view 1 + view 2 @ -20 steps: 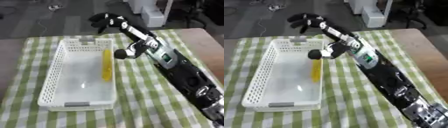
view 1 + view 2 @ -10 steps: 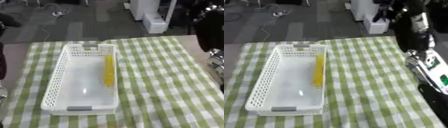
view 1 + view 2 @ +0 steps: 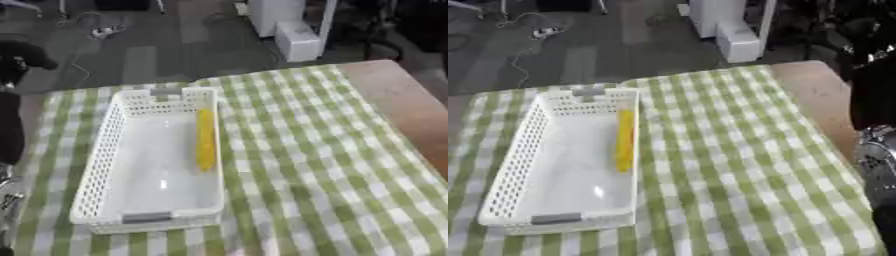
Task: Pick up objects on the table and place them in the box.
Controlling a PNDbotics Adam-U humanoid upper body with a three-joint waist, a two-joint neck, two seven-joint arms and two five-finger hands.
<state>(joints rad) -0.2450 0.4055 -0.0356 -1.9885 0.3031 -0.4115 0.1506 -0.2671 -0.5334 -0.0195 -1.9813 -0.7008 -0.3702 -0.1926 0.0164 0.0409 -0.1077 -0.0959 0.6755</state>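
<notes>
Over the box (image 3: 98, 150), my right arm was gone versus a second ago; both hands showed only partly at the edges, finger state unknown. Yellow stick (image 3: 205, 139) lay inside along the box's right wall, on the checked cloth (image 3: 306, 165).

Right arm (image 3: 877, 125) showing at right edge of right eye view, raised, black with silver joint. Left arm (image 3: 13, 100) showing at left edge. Hands partly showing.
</notes>
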